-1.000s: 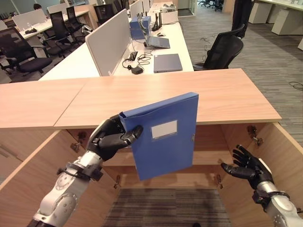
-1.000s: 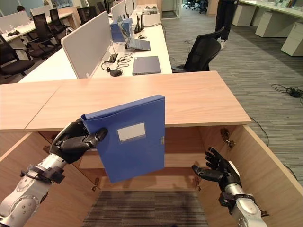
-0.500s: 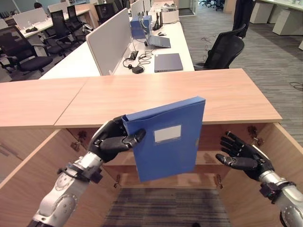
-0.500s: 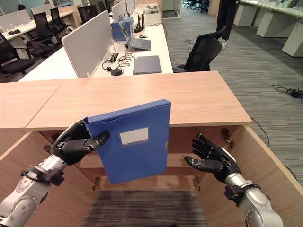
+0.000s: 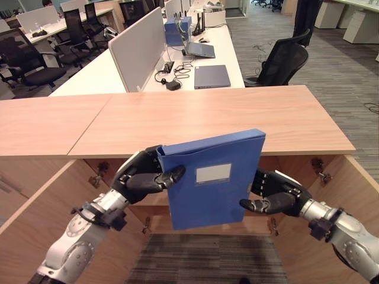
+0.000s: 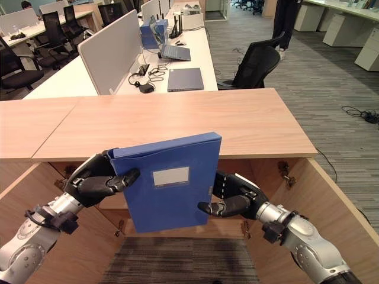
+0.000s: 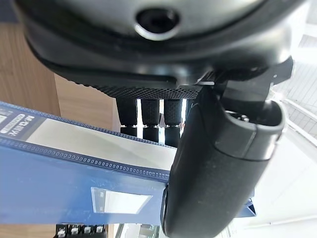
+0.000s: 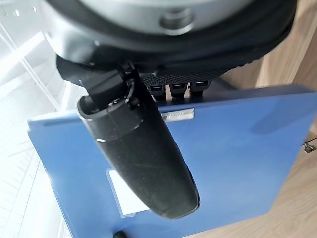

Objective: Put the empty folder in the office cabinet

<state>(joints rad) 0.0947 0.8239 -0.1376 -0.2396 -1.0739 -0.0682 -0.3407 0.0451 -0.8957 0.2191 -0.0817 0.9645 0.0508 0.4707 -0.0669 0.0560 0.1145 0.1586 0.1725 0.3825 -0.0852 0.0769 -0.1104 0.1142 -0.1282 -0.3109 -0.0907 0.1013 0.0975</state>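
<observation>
The blue folder hangs upright in front of the open office cabinet, just below its wooden top. A white label sits on the folder's front face. My left hand is shut on the folder's upper left corner, thumb across the front, which the left wrist view also shows on the folder. My right hand has come up against the folder's right edge and lies partly behind it. In the right wrist view the folder shows close before that hand.
The cabinet's doors stand open at the left and right. Behind the top is a white desk with a grey notebook, a divider panel and a black chair. A person stands far back.
My right hand rose from low at the right and moved left to the folder's right edge. The left hand shifted the folder slightly right and turned it more upright.
</observation>
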